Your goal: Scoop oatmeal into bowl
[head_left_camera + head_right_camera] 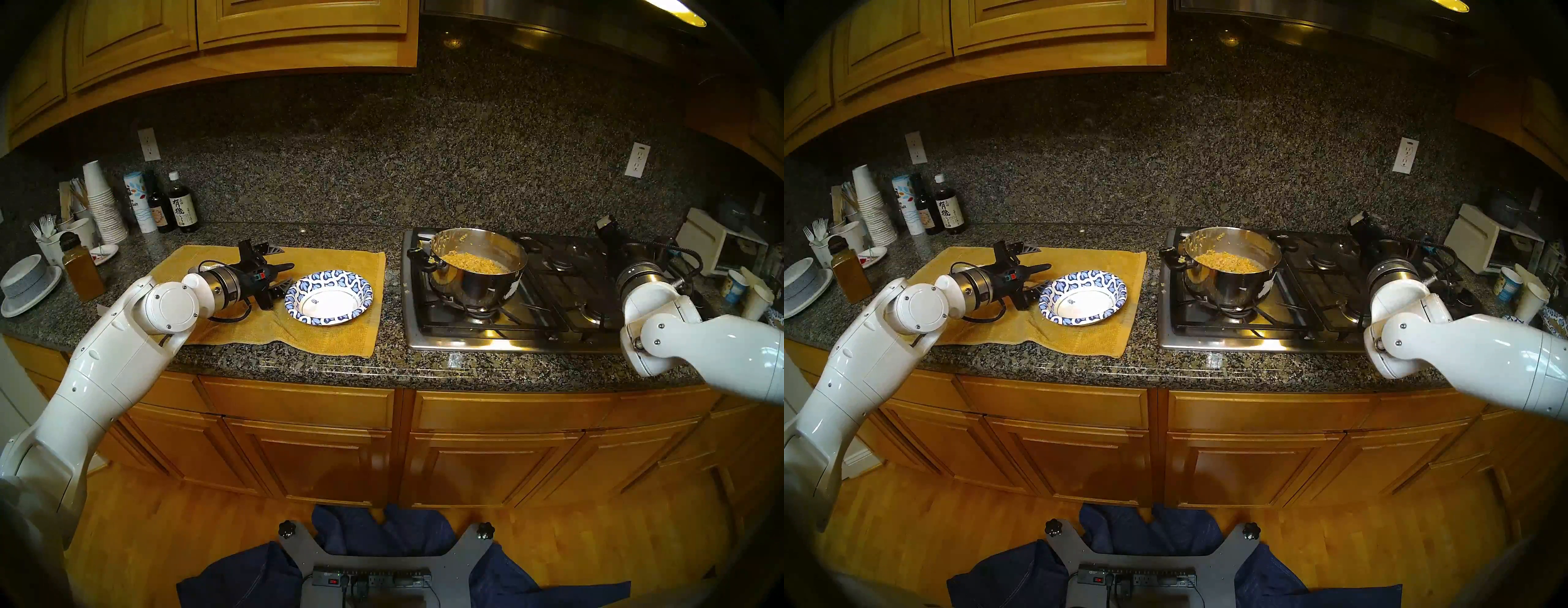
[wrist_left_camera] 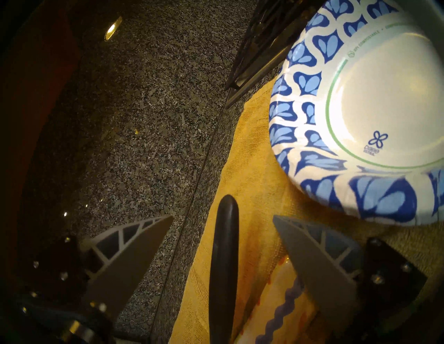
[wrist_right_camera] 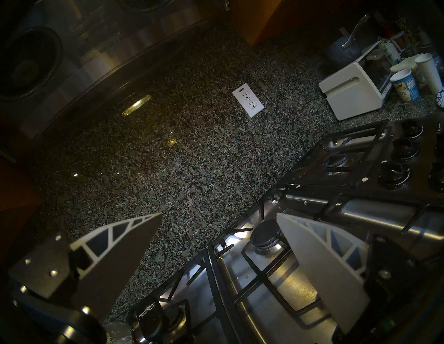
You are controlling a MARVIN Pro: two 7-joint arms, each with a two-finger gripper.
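The blue-and-white paper bowl [image 1: 326, 278] [image 2: 300, 84] sits empty on a yellow towel [image 1: 339, 331]. Yellowish oatmeal [image 1: 471, 260] [image 1: 1229, 260] fills a steel pot [image 1: 466, 293] on the stove's front left burner. My left gripper [image 1: 283, 266] [image 2: 221, 217] lies on its side just left of the bowl. It is open around a black handle [image 2: 224, 252], with a gap on each side. My right gripper [image 1: 606, 224] [image 3: 218, 216] hangs open over the stove's back right, with nothing between its fingers.
A white piece with a blue wavy edge [image 2: 281, 300] lies under the handle. Stacked cups [image 1: 102, 204], bottles [image 1: 182, 208] and grey stacked bowls [image 1: 27, 282] crowd the left counter. A white toaster oven [image 1: 717, 246] and cups [image 1: 757, 301] stand at the right.
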